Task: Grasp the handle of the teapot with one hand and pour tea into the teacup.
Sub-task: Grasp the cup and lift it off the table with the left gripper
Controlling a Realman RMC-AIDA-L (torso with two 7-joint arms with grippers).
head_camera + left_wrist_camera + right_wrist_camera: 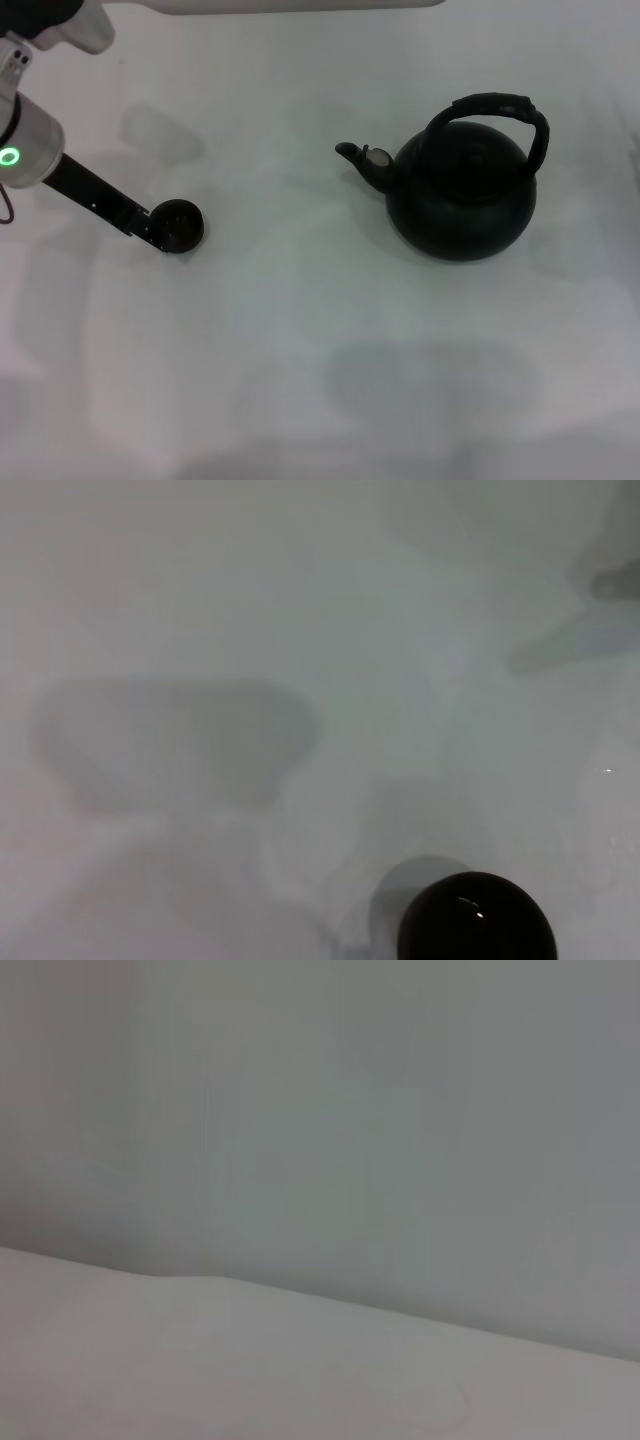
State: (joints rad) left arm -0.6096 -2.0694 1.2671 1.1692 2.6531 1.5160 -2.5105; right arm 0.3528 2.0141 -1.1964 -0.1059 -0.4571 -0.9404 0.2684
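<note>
The teapot [465, 195] stands upright on the white table [300, 330], right of centre, its spout [356, 156] pointing toward the robot's left. Its black arched handle [497, 107] spans the top with nothing holding it. The small dark teacup [180, 224] sits far to the left, and in the left wrist view the teacup [477, 918] shows as a dark round shape. My left gripper [153, 230] reaches down from the upper left, its dark tip right against the cup's left side. The right gripper is out of view.
A wide stretch of white table separates the cup and the teapot. A pale rail runs along the table's far edge [300, 5]. The right wrist view shows only a plain grey wall [350, 1110] above a pale surface [250, 1370].
</note>
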